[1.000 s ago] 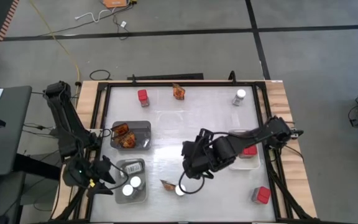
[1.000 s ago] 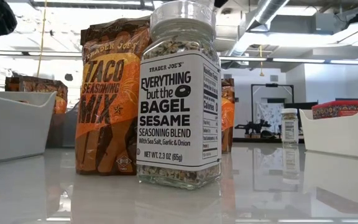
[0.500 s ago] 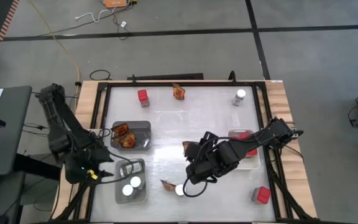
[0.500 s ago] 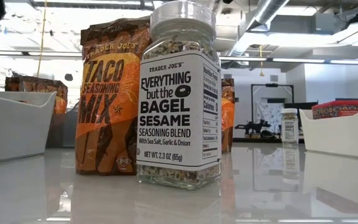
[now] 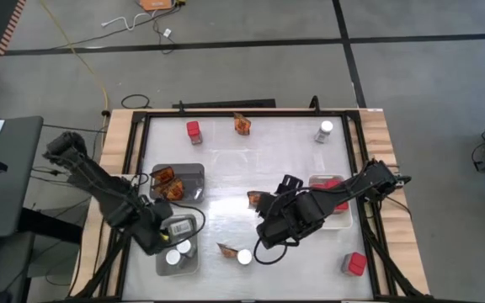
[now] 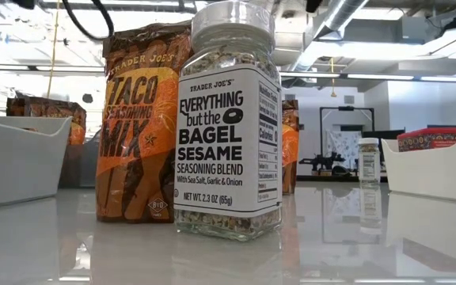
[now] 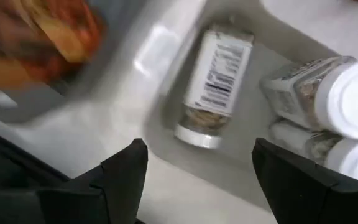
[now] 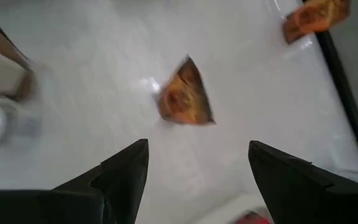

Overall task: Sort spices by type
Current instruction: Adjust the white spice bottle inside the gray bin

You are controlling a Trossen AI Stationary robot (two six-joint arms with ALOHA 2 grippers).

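A glossy white table (image 5: 251,164) with a dark frame is seen from above. The left gripper (image 7: 197,163) hangs over a pale, smooth-walled tray (image 5: 160,257) at about 7 o'clock on the table; its dark wedge-shaped fingers (image 7: 126,168) are spread apart with nothing between them. In that tray one glass jar (image 7: 213,78) with a printed label lies on its side, and two more jars (image 7: 328,102) with round white lids stand beside it. At 9 o'clock a grey tray (image 5: 194,173) holds crinkled orange-brown packets (image 5: 168,185).

The right gripper (image 8: 197,165) is held over the table centre, fingers (image 8: 126,168) parted and empty, with a triangular-looking crumpled packet (image 8: 185,96) standing upright on the surface ahead of it. At 6 o'clock a jar (image 5: 244,257) stands just beside another packet (image 5: 225,249); in the low view these are a smooth clear jar (image 6: 228,119) of speckled seasoning and a matte taco packet (image 6: 137,123).

At 12 o'clock sit a red box (image 5: 194,130) and a packet (image 5: 242,124); a jar (image 5: 325,130) stands at 1 o'clock. A red box (image 5: 338,204) rests in the white tray (image 5: 322,180) at 3 o'clock, another (image 5: 354,264) at 5 o'clock.
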